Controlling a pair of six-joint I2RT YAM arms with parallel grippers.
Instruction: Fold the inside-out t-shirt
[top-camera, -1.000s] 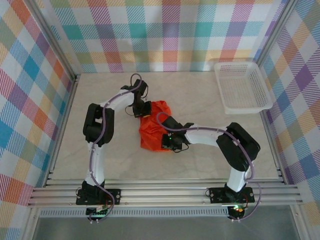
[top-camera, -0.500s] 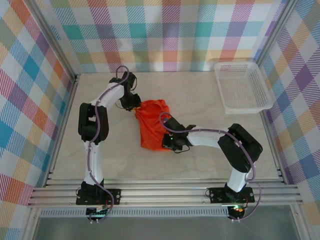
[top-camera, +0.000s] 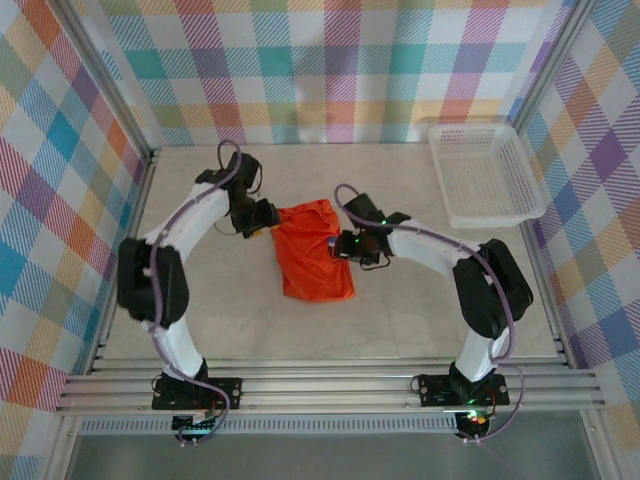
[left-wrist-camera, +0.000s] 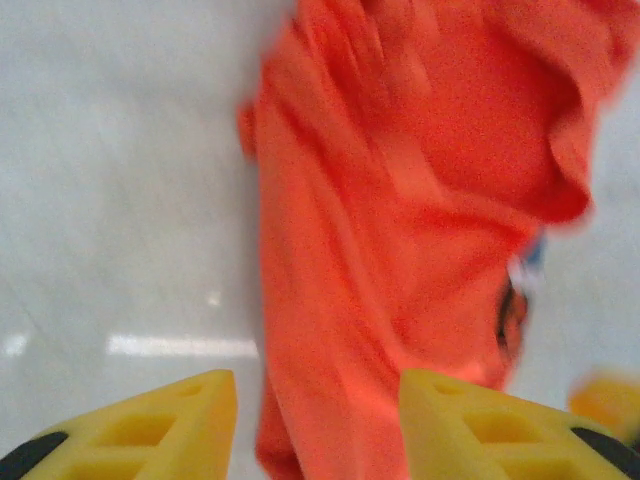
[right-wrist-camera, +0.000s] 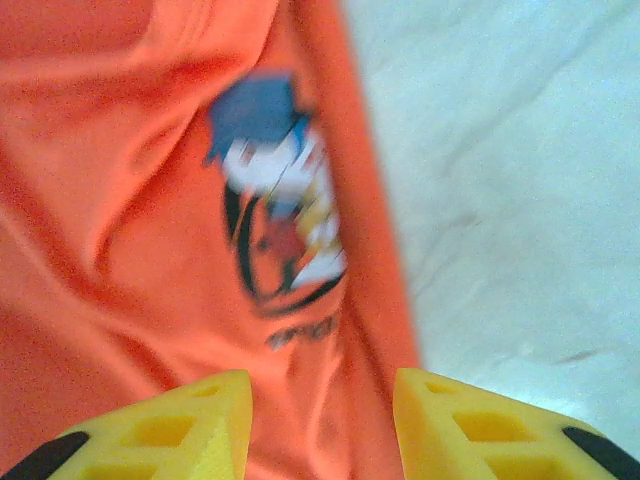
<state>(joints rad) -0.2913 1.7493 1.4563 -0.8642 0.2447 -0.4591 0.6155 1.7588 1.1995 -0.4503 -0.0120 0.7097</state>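
1. LEFT: The left gripper (top-camera: 264, 217) hangs at the 10 o'clock edge of the inside-out t-shirt (top-camera: 315, 262). In the left wrist view its yellow fingers (left-wrist-camera: 165, 425) stand spread, with orange cloth under the gap and nothing pinched.
2. CENTRE: The t-shirt — bright orange-red, folded into a narrow, creased rectangle — lies near the middle of the table (top-camera: 420, 320), between the two arms. It is not spread flat.
3. RIGHT: The right gripper (top-camera: 343, 247) sits at the shirt's 3 o'clock edge. In the right wrist view its fingers (right-wrist-camera: 480, 425) are likewise parted over the cloth and grasp nothing.
4. FAR RIGHT: A white basket (top-camera: 497, 219) stands in the table's 1 o'clock corner, well apart from the shirt.
5. STEP: This reads as the folding stage, with both pincers free on opposite sides and the shirt's sides already folded in. The next move calls for each to close on an edge — a hem or a sleeve — without bunching the thin layers.
6. WRITING: The chest print (right-wrist-camera: 280, 250) shows blue and white shapes above a dark oval, with dark lettering beneath. Blur leaves it unreadable, and no brand can be made out.
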